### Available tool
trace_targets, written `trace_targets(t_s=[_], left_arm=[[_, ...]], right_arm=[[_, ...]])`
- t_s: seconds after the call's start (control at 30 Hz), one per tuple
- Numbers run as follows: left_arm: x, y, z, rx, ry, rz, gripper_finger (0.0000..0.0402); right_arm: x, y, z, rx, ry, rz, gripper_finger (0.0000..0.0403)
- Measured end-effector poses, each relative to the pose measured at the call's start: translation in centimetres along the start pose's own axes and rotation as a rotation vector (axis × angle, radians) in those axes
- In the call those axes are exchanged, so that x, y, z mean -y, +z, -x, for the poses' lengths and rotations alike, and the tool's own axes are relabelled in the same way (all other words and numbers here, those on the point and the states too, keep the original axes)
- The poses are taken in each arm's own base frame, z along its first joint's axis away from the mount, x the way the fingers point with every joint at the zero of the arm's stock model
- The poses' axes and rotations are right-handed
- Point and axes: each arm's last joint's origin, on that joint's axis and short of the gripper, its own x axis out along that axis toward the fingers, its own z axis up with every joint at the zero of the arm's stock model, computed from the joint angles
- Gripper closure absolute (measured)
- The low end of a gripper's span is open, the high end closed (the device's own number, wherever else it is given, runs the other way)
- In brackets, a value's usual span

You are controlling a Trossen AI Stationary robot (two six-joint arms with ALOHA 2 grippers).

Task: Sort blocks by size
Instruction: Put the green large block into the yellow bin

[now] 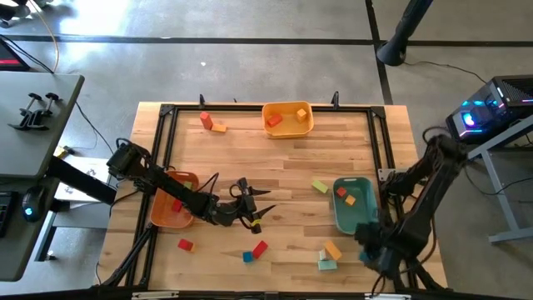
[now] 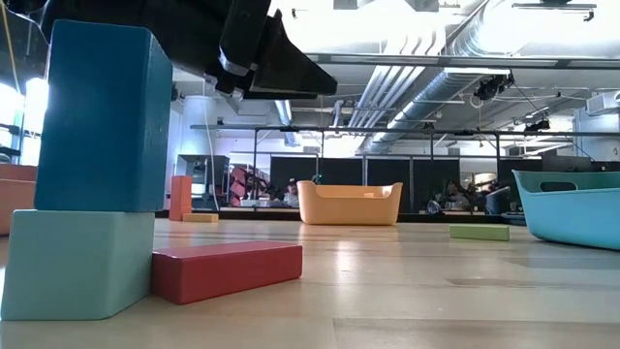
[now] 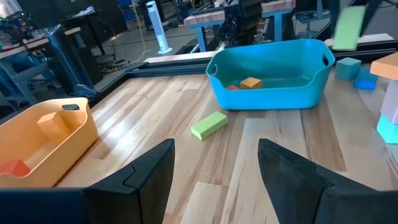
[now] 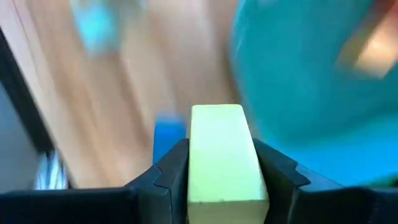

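Right end effector (image 4: 219,168): clamped on a pale yellow-green block (image 4: 224,155), one finger (image 4: 171,168) pressed on each side; at the near right of the surface (image 1: 275,158), just near of the teal tray (image 1: 354,204)
Left end effector (image 3: 214,168): spread open, holding nothing; low over the middle of the surface, just right of the orange tray (image 1: 171,208)
Held block: squarely between the right fingers, its end face sticking out past the tips
Green bar (image 3: 209,124): flat on the wood ahead of the open left end effector, well apart from it, just short of the teal tray
Teal tray contents: an orange block (image 3: 250,82) and a red one (image 3: 232,88)
Orange tray contents: a red block (image 1: 176,206) and a green one
Yellow tray (image 1: 287,118): at the far edge, middle, with an orange block (image 1: 301,113) inside
Near-edge blocks: red cube (image 1: 185,245), red bar (image 1: 260,248), blue cube (image 1: 247,257), all loose, near of the left end effector
Near-right cluster: orange block (image 1: 332,250) and pale teal block (image 1: 327,264), left of the right end effector
Far-left pair: red block (image 1: 205,121) and orange block (image 1: 219,127), touching
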Motion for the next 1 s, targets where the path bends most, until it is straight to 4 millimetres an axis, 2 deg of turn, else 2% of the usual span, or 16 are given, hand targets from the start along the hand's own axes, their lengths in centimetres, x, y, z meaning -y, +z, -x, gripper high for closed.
trace_targets(t_s=[0.13, 0.23, 0.4, 0.53, 0.67, 0.77, 0.83, 1.0], left_arm=[[0.0, 0.2, 0.2, 0.011, 0.013, -0.016, 0.0186], [0.0, 1.2, 1.0, 0.041, 0.042, -0.047, 0.0186], [-0.5, 3.9, 3.2, 0.098, 0.1, -0.075, 0.0186], [-1.1, 5.7, 5.0, 0.118, 0.103, -0.07, 0.0186], [-1.5, 6.4, 6.4, 0.102, 0.123, -0.066, 0.0186], [-1.6, 6.4, 7.2, 0.077, 0.165, -0.065, 0.0186], [-1.6, 6.3, 7.6, 0.063, 0.197, -0.058, 0.0186], [-1.7, 5.8, 8.2, 0.038, 0.272, -0.046, 0.0186]], right_arm=[[2.1, 2.0, 1.6, 0.326, -0.088, -0.017, 0.0273], [4.0, 4.5, 2.2, 0.504, -0.204, -0.02, 0.0273], [8.6, 10.2, 2.4, 0.538, -0.363, -0.013, 0.0273], [13.2, 15.6, 0.3, 0.544, -0.327, -0.011, 0.0273], [18.7, 20.3, -2.7, 0.688, -0.219, -0.061, 0.0273], [22.9, 22.8, -4.5, 0.758, -0.227, -0.182, 0.0273], [25.4, 24.2, -5.6, 0.738, -0.24, -0.242, 0.0273], [29.5, 27.2, -8.1, 0.629, -0.245, -0.313, 0.0273]])
